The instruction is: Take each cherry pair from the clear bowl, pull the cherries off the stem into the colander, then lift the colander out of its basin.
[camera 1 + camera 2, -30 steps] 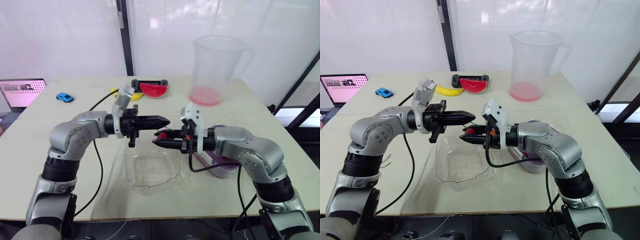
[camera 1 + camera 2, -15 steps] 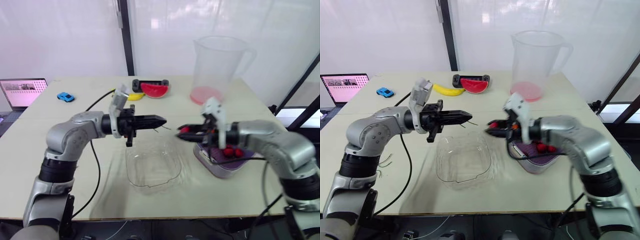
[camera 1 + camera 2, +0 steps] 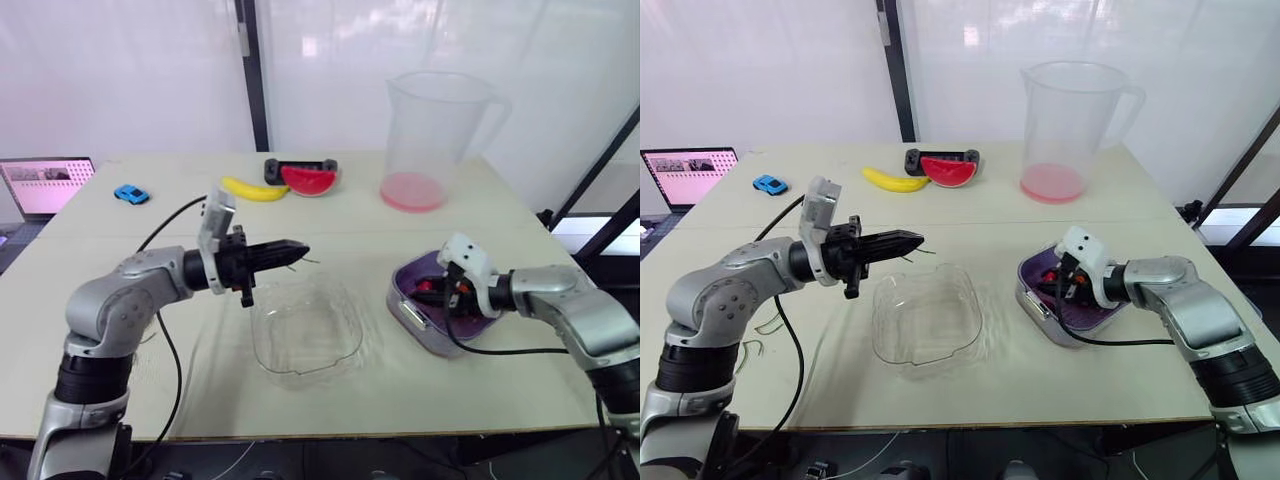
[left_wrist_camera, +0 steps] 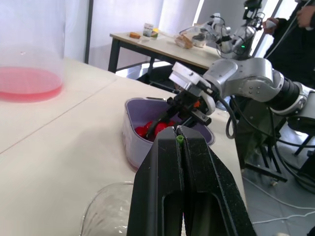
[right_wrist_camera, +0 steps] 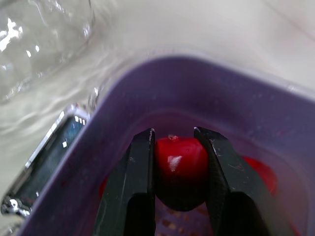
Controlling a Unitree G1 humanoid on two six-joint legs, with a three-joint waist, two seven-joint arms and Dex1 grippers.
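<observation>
Down and to the right went the right pincer (image 5: 174, 138). Half a second before, it had hung in mid-air beside the clear bowl; now its tips sat inside the purple colander (image 5: 197, 88) at the lower right of the head views. Its two black fingers (image 5: 138, 187) were clamped on one red cherry (image 5: 179, 166), held just above the holed floor, with more cherries (image 5: 261, 169) lying close by.

The left pincer (image 3: 293, 251) had drawn back toward the left of the frame, so the two arms, close together a second earlier, were well apart. Its fingers (image 4: 162, 187) were pressed together on a thin green stem (image 4: 180, 139), whose end poked out at the tips, near the far edge of the clear bowl (image 3: 300, 372).

That bowl lay in the middle foreground on the table (image 3: 150, 225), between the arms, where it had been. Across the upper middle, the jug (image 3: 440, 130), banana (image 3: 252, 188) and watermelon slice (image 3: 308, 178) had not shifted.
</observation>
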